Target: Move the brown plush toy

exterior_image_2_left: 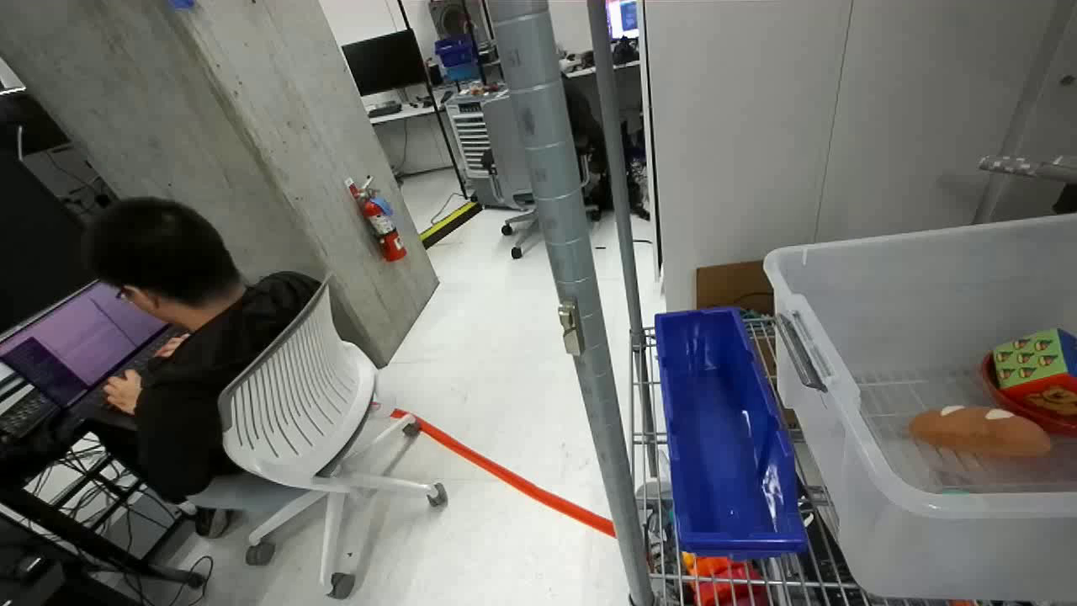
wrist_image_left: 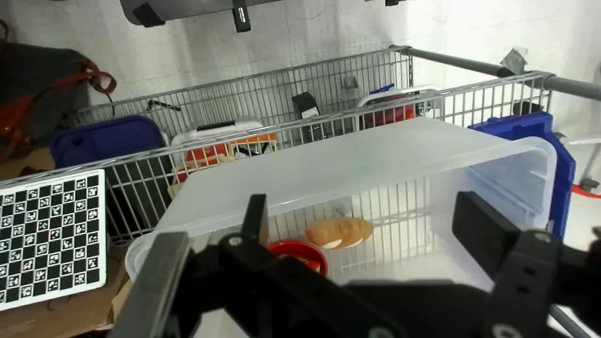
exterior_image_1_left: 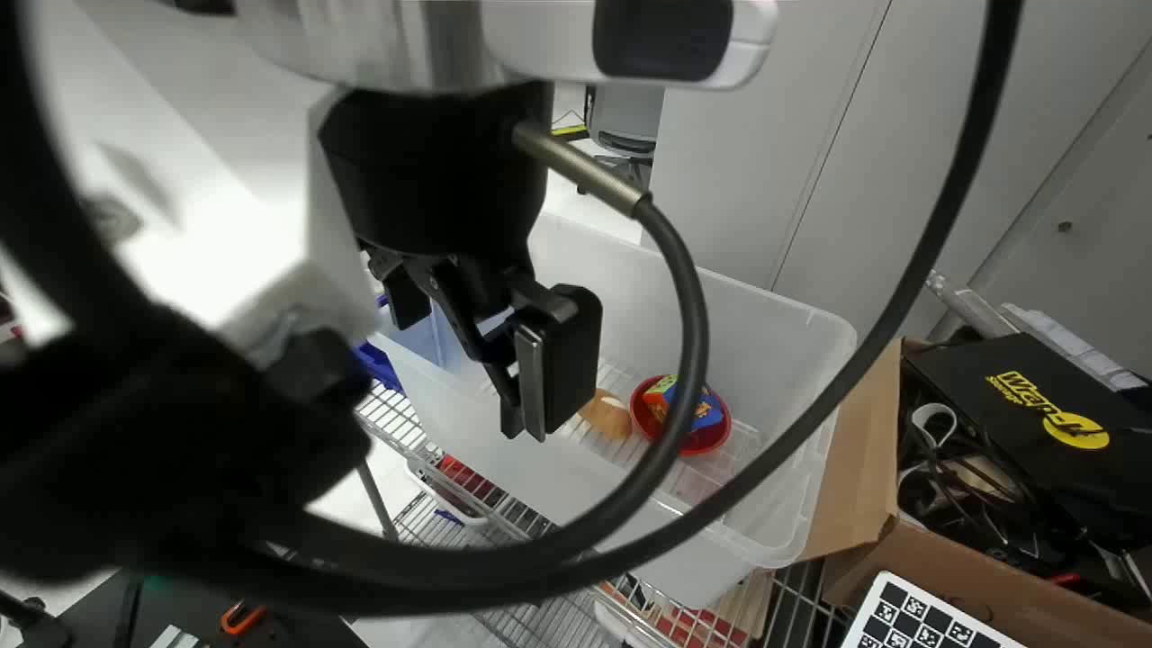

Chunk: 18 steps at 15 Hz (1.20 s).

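The brown plush toy [exterior_image_1_left: 607, 416] is a small tan, bread-shaped lump with pale slashes. It lies on the floor of a clear plastic bin [exterior_image_1_left: 765, 346], beside a red bowl [exterior_image_1_left: 711, 441]. The toy also shows in an exterior view [exterior_image_2_left: 980, 433] and in the wrist view [wrist_image_left: 339, 233]. My gripper [exterior_image_1_left: 490, 346] is above the bin, open and empty, with its fingers wide apart. In the wrist view the toy appears between the fingertips [wrist_image_left: 368, 220], nearer the left finger, well below them and not touched. Part of the toy is hidden behind a finger in an exterior view.
A colourful cube [exterior_image_2_left: 1031, 358] sits in the red bowl. The bin's high walls surround both. A blue bin [exterior_image_2_left: 728, 446] stands beside it on the wire rack. A cardboard box [exterior_image_1_left: 972, 562] and a checkered board [wrist_image_left: 51, 239] are on the other side. A black cable [exterior_image_1_left: 693, 324] loops from the arm.
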{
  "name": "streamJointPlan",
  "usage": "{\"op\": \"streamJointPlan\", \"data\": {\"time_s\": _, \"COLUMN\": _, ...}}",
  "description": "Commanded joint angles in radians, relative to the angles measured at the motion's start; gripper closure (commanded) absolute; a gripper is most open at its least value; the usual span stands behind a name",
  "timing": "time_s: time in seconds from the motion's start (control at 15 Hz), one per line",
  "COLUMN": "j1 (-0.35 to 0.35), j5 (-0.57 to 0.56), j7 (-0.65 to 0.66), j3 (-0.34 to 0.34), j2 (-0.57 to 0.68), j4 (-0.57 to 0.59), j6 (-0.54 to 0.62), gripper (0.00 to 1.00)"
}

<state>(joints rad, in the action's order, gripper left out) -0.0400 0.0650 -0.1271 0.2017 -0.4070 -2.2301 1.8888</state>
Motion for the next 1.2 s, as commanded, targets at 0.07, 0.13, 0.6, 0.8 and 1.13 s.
{"op": "streamJointPlan", "data": {"time_s": 0.07, "j1": -0.022, "j5": 0.008, "j7": -0.007, "j3": -0.018, "j2": 0.0, "j4": 0.004, "j6": -0.002, "gripper": 0.0}}
{"op": "streamJointPlan", "data": {"time_s": 0.13, "j1": -0.022, "j5": 0.008, "j7": -0.007, "j3": -0.018, "j2": 0.0, "j4": 0.004, "j6": -0.002, "gripper": 0.0}}
{"op": "streamJointPlan", "data": {"time_s": 0.6, "j1": -0.022, "j5": 0.008, "j7": -0.007, "j3": -0.018, "j2": 0.0, "j4": 0.004, "j6": -0.002, "gripper": 0.0}}
{"op": "streamJointPlan", "data": {"time_s": 0.8, "j1": -0.022, "j5": 0.008, "j7": -0.007, "j3": -0.018, "j2": 0.0, "j4": 0.004, "j6": -0.002, "gripper": 0.0}}
{"op": "streamJointPlan", "data": {"time_s": 1.13, "j1": -0.018, "j5": -0.002, "j7": 0.05, "j3": -0.044, "j2": 0.078, "j4": 0.049, "j6": 0.023, "gripper": 0.0}}
